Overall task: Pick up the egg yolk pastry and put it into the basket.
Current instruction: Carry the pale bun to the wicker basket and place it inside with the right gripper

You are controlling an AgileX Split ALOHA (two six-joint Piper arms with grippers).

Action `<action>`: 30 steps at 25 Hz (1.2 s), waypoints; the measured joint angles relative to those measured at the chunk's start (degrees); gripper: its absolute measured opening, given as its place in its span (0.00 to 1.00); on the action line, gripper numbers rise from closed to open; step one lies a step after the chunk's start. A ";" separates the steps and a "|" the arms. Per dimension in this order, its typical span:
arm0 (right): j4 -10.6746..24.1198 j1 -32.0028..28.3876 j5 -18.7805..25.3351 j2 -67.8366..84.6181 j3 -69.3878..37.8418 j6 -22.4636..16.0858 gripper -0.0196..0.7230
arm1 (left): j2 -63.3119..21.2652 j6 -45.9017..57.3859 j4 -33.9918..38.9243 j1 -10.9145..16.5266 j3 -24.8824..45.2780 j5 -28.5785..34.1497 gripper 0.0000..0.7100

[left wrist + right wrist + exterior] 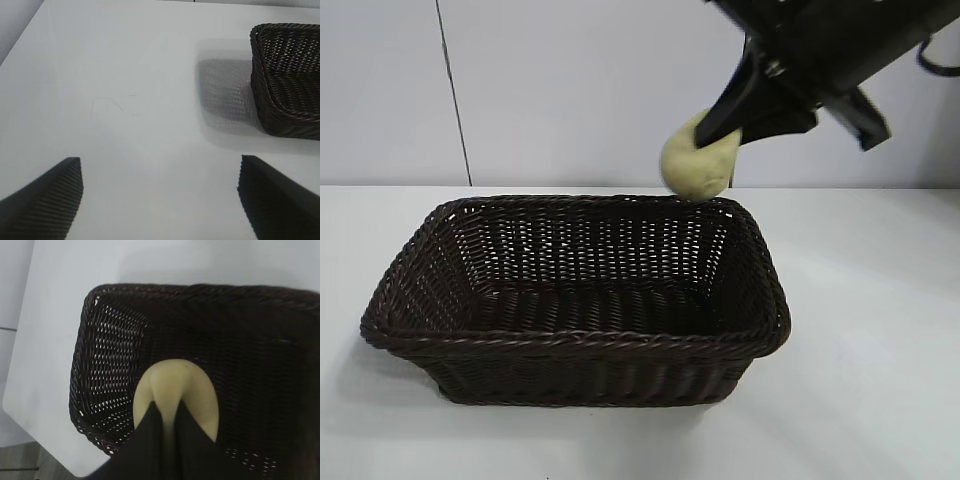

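The egg yolk pastry (696, 160), a pale yellow soft lump, hangs in the air just above the far right rim of the basket (430, 340). My right gripper (720, 132) reaches down from the upper right and is shut on it, pinching the dough between its black fingers. In the right wrist view the egg yolk pastry (175, 387) bulges around the right gripper (169, 416) with the dark woven basket (95, 345) below it. My left gripper (160, 167) stays open over bare table, with the basket (265, 100) off to one side.
The basket stands on a white table (870, 330) with a pale wall behind. In the left wrist view the table (125, 100) shows bare white surface and the basket's shadow.
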State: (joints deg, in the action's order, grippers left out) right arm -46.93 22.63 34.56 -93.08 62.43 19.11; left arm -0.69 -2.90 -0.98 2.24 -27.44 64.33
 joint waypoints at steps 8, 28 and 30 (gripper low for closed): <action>-1.48 3.59 -9.88 -7.71 0.00 0.25 0.06 | 0.00 0.00 0.00 0.00 0.00 0.00 0.87; -5.32 3.52 -11.59 -14.81 0.27 2.14 0.47 | 0.00 0.00 0.00 0.00 0.00 0.00 0.87; -5.37 3.52 -11.36 -14.81 0.32 2.14 0.68 | 0.00 0.00 0.00 0.00 0.00 0.00 0.87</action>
State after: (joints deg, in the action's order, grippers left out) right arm -52.30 26.15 23.20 -107.88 62.74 21.25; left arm -0.69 -2.90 -0.98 2.24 -27.44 64.33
